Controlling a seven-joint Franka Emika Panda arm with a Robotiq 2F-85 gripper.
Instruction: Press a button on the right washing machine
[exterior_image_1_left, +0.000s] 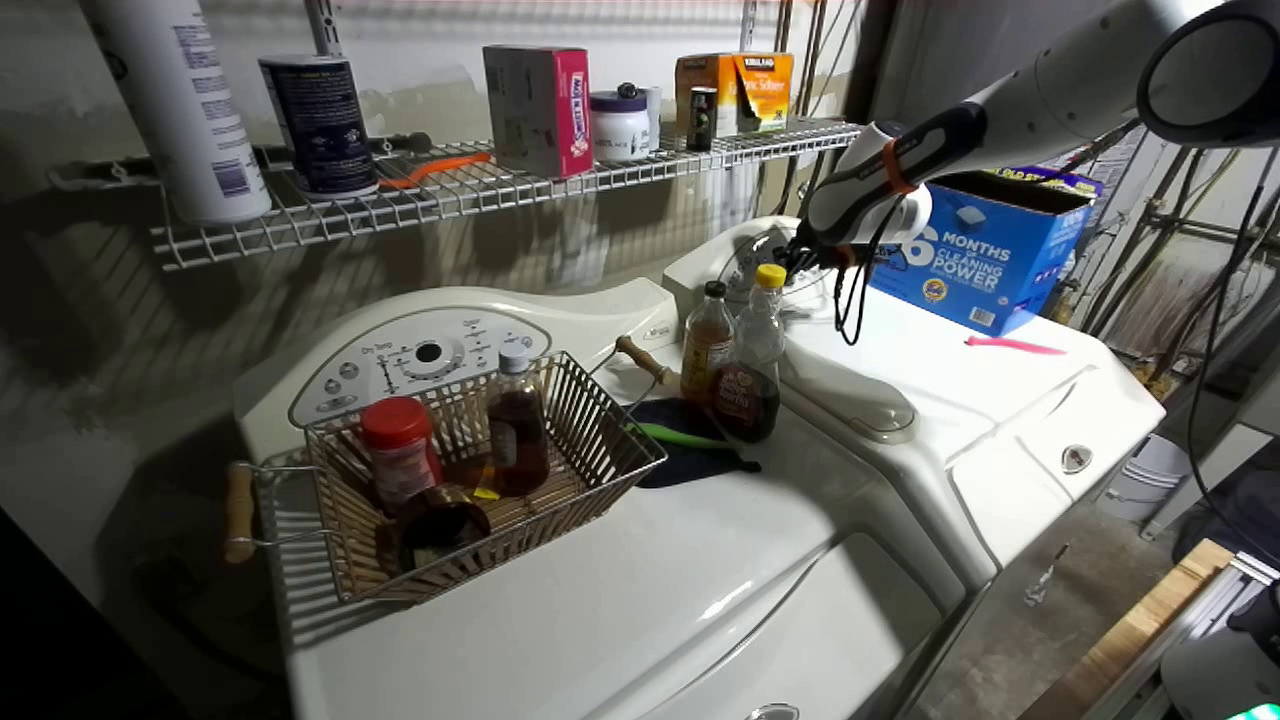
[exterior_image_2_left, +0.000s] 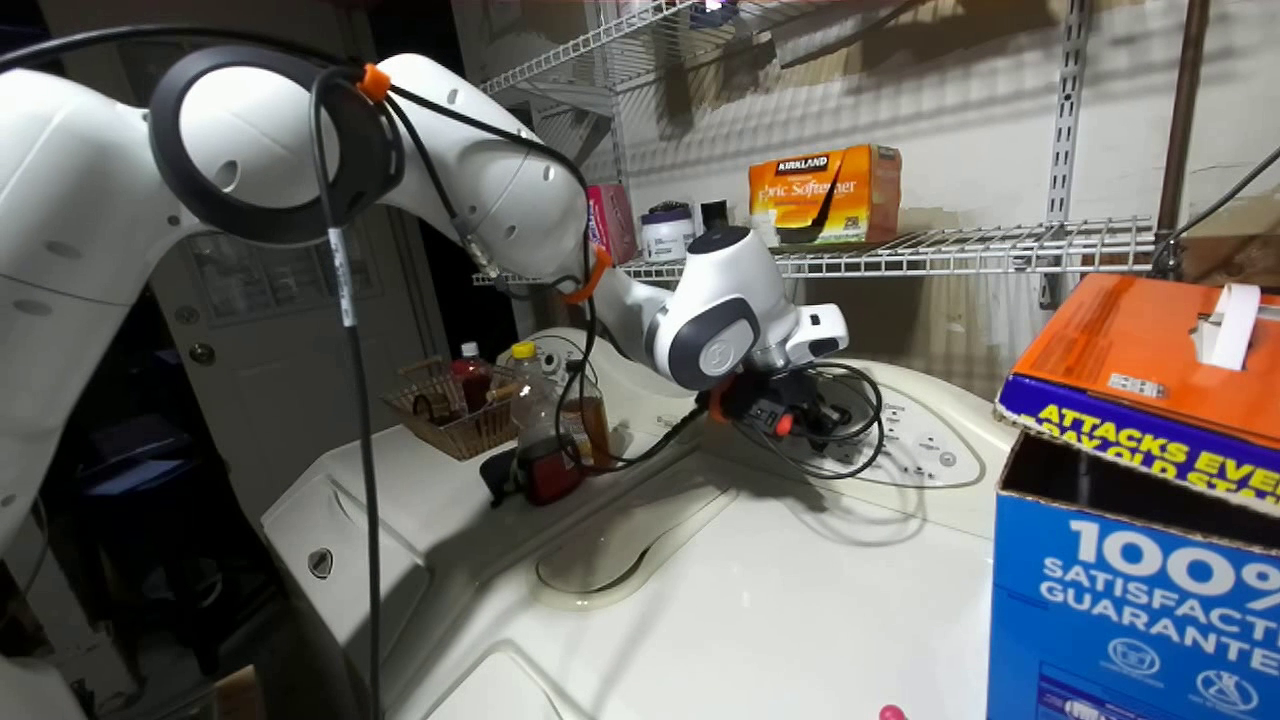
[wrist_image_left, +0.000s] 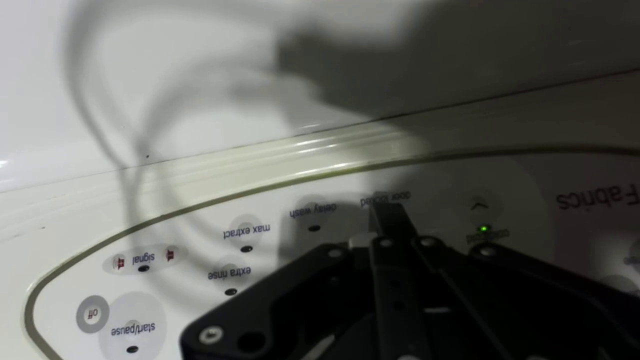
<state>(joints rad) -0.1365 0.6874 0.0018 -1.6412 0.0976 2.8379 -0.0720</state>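
Note:
The right washing machine is white and glossy, in both exterior views (exterior_image_1_left: 930, 390) (exterior_image_2_left: 760, 610). Its back console carries an oval control panel (exterior_image_2_left: 930, 440), which fills the lower wrist view upside down (wrist_image_left: 187, 280). There I see a round off button (wrist_image_left: 92, 314), a start/pause button (wrist_image_left: 132, 327), a delay wash button (wrist_image_left: 314, 204) and a lit green light (wrist_image_left: 483, 228). My gripper (wrist_image_left: 392, 215) is shut and empty, with its tips over the "door locked" label; I cannot tell whether they touch. In both exterior views the gripper (exterior_image_1_left: 797, 262) (exterior_image_2_left: 825, 415) is at the console.
A blue box (exterior_image_1_left: 985, 255) stands on the right machine. Two syrup bottles (exterior_image_1_left: 745, 385) (exterior_image_1_left: 708, 335) and a wire basket (exterior_image_1_left: 600, 500) with containers stand on the left machine. A wire shelf (exterior_image_1_left: 440, 200) with boxes runs above. Cable loops (exterior_image_2_left: 875, 400) hang around the gripper.

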